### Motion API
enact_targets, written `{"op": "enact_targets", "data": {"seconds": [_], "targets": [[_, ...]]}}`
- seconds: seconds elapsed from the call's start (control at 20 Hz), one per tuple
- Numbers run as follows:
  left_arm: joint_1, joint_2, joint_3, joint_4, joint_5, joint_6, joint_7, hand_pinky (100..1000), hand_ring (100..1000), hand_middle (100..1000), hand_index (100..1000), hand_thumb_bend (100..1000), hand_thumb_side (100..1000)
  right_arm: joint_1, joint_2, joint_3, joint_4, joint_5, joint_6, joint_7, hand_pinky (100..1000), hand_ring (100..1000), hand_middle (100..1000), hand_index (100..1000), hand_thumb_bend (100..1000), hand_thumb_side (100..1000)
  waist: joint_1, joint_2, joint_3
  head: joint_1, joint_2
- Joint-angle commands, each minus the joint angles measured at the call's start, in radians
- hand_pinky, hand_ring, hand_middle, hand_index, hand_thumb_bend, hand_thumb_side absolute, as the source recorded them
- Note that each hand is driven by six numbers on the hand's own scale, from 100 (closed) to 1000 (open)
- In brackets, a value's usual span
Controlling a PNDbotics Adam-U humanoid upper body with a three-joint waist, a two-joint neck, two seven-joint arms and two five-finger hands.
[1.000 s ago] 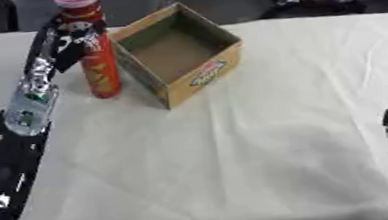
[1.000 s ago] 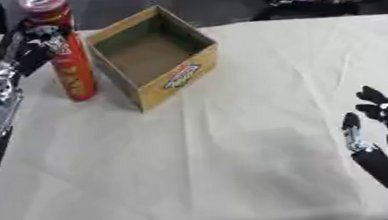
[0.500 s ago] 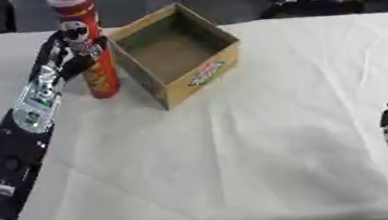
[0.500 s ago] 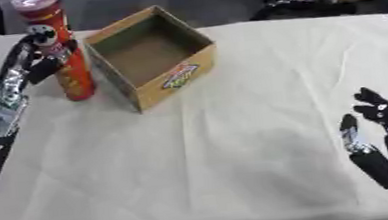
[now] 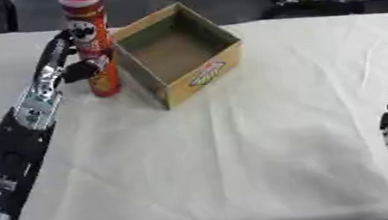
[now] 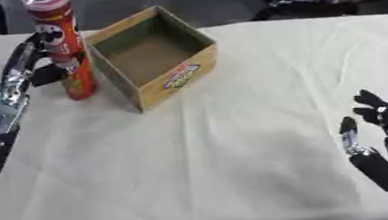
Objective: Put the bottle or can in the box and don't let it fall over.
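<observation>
A tall red can (image 5: 90,25) with a pink lid stands upright on the white cloth, close against the left side of an open cardboard box (image 5: 205,74). The box is empty and has a label on its front wall. My left hand (image 5: 54,63) reaches in from the left at the can's middle height. Its thumb (image 5: 82,70) lies across the can's front and its fingers curl past the can's far side. My right hand (image 6: 381,138) rests open at the lower right, fingers up, far from both things.
The white cloth (image 5: 236,153) covers the whole table, with wide bare room in front of and to the right of the box. Dark chair legs and clutter stand beyond the far edge.
My left hand has moved down, from the can's upper part to its middle, thumb now on its front. The can, box and right hand stay put.
</observation>
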Motion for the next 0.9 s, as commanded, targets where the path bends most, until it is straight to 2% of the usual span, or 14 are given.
{"op": "enact_targets", "data": {"seconds": [0.05,0.1,0.15,0.35,0.55,0.75,0.9], "targets": [[0.012,-0.004,0.011,-0.045,0.054,-0.011,0.008,896,869,875,560,100,378,-0.011,-0.012,-0.007,-0.007,-0.007,0.000,0.001,842,820,860,962,100,699,-0.001,-0.016,0.000,-0.003,0.006],[0.016,-0.006,0.013,-0.063,0.072,-0.012,0.014,894,865,869,531,100,433,-0.011,-0.011,-0.008,-0.007,-0.007,0.000,0.001,842,820,860,961,100,695,-0.001,-0.016,0.000,-0.005,0.006],[0.020,-0.006,0.014,-0.086,0.090,-0.016,0.020,894,866,867,523,100,447,-0.011,-0.011,-0.008,-0.007,-0.007,0.001,0.001,843,820,860,961,100,692,-0.001,-0.016,0.001,-0.006,0.006],[0.017,-0.001,0.011,-0.196,0.162,-0.026,0.040,892,860,857,499,100,478,-0.011,-0.011,-0.010,-0.006,-0.007,0.002,0.002,843,820,860,961,100,673,-0.001,-0.016,0.000,-0.007,0.006],[-0.028,-0.001,-0.008,-0.291,0.231,-0.012,0.052,891,862,855,473,100,492,-0.011,-0.012,-0.007,-0.005,-0.007,0.003,0.004,842,820,858,961,100,666,0.000,-0.017,-0.004,-0.001,0.006],[-0.099,-0.011,-0.045,-0.264,0.289,0.018,0.047,892,866,873,476,100,484,-0.013,-0.012,0.000,-0.004,-0.008,0.001,0.010,842,820,859,961,100,661,0.001,-0.017,-0.018,0.014,0.006],[-0.138,-0.035,-0.067,-0.196,0.263,0.043,0.039,894,872,883,477,100,458,-0.022,-0.010,0.013,-0.002,-0.011,-0.003,0.020,841,819,858,961,100,655,0.001,-0.015,-0.042,0.035,0.005]]}}
